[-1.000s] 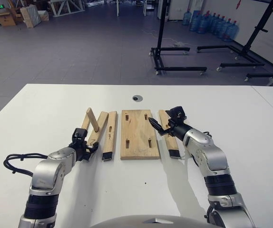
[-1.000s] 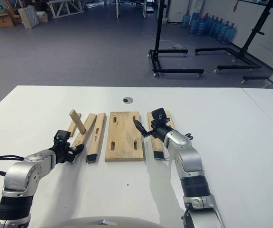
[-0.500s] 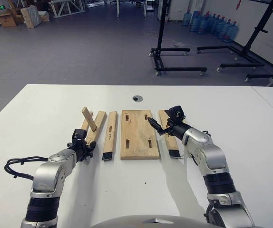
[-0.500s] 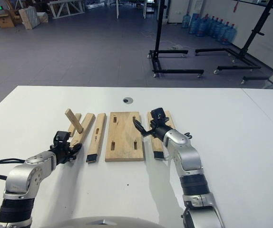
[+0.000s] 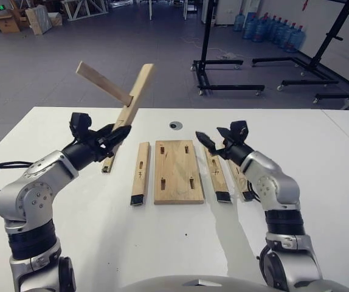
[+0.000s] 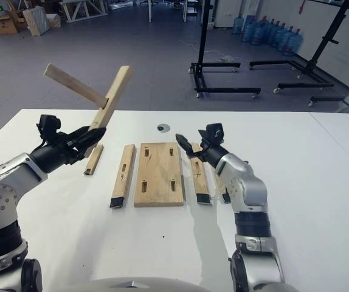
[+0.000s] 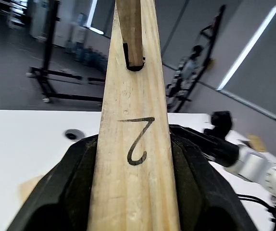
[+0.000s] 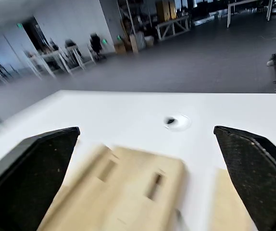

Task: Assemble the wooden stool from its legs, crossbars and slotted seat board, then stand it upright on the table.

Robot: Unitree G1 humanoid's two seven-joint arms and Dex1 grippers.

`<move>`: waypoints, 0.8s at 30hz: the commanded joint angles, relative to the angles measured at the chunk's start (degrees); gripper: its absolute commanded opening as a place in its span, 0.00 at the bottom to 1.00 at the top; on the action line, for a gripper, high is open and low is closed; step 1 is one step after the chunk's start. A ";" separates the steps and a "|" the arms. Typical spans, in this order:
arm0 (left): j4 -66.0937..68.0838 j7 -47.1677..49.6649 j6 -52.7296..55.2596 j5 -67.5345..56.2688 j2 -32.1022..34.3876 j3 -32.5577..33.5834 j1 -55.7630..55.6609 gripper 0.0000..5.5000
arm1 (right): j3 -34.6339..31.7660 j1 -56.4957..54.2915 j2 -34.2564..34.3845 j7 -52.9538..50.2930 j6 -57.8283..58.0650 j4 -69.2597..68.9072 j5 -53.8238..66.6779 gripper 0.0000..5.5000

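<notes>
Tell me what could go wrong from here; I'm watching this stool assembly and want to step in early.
1. The left gripper clamps the leg near its lower end, high and tilted; the long overhang might pivot in the grip.
2. The crossbar is only plugged into that leg's slot and could work loose.
3. The right gripper, open, hovers by the loose legs beside the seat board and might knock them askew.

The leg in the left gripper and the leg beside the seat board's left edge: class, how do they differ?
The held leg is raised, tilted, in the left gripper; the lying leg is flat on the table. The held leg has a crossbar in its slot; the lying leg's slots are empty. Both are pale, slotted wood.
</notes>
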 commanded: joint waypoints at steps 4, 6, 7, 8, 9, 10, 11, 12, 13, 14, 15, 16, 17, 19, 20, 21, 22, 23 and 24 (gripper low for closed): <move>4.85 4.53 5.39 -26.53 -7.87 0.87 1.45 0.37 | -17.11 -11.32 -4.48 0.94 20.99 0.53 42.48 0.93; 6.35 5.90 4.73 -29.54 -8.34 -0.46 1.55 0.37 | -16.14 -9.78 -5.69 2.92 23.74 0.57 45.93 0.93; 6.44 6.63 4.43 -30.83 -8.44 -1.62 1.53 0.37 | -15.49 -9.34 -5.59 2.75 24.72 0.74 47.83 0.93; 6.32 7.35 4.12 -31.88 -8.46 -2.70 1.53 0.37 | -14.86 -9.07 -5.36 2.25 25.39 0.70 49.73 0.93; 6.29 7.99 3.79 -32.45 -8.55 -3.72 1.49 0.37 | -14.03 -8.71 -4.90 1.66 25.95 0.02 51.77 0.93; 6.23 8.42 3.40 -32.91 -8.45 -4.67 1.52 0.37 | -13.15 -8.41 -4.45 0.83 26.23 -0.61 53.07 0.93; 6.18 8.80 2.96 -33.27 -8.32 -5.40 1.61 0.37 | -12.19 -8.26 -4.07 -0.45 26.18 -0.81 53.75 0.93; 5.41 9.42 2.28 -33.78 -8.28 -5.90 2.22 0.37 | -10.71 -8.98 -3.64 -1.37 26.02 0.18 52.87 0.93; 4.59 9.72 1.82 -33.83 -8.11 -6.47 2.84 0.37 | -9.43 -9.69 -3.26 -2.71 25.69 1.31 51.80 0.93; 3.94 9.92 1.39 -33.79 -7.90 -7.02 3.39 0.37 | -8.51 -10.25 -2.98 -3.85 25.35 2.27 51.24 0.93; 3.51 10.08 0.95 -33.94 -7.70 -7.45 3.88 0.37 | -7.93 -10.61 -2.91 -4.76 25.01 2.97 51.03 0.93; 3.30 10.14 0.63 -34.14 -7.39 -7.81 4.20 0.37 | -7.76 -10.71 -2.95 -5.78 24.74 3.38 51.21 0.93; 3.08 10.06 0.28 -34.22 -6.98 -8.14 4.53 0.37 | -7.68 -10.80 -3.06 -6.46 24.59 3.77 51.54 0.93; 2.82 10.02 -0.44 -34.55 -6.34 -8.61 5.12 0.37 | -7.50 -11.19 -3.11 -7.93 24.50 4.46 52.40 0.93; 2.74 9.86 -0.78 -34.61 -6.00 -8.90 5.40 0.37 | -7.56 -11.49 -2.91 -8.44 24.51 4.75 53.33 0.93; 2.70 9.73 -1.06 -34.53 -5.75 -9.25 5.73 0.37 | -7.62 -11.93 -2.67 -8.90 24.64 4.71 54.76 0.93; 2.70 9.59 -1.36 -34.44 -5.49 -9.64 5.96 0.37 | -7.63 -12.24 -2.51 -9.17 24.74 4.54 56.09 0.93; 2.66 9.51 -1.66 -34.32 -5.29 -10.03 6.20 0.37 | -7.39 -12.35 -2.42 -9.52 24.81 4.07 57.27 0.93; 2.65 9.50 -1.97 -34.34 -5.08 -10.36 6.36 0.37 | -7.12 -12.37 -2.40 -9.89 24.79 3.73 58.09 0.93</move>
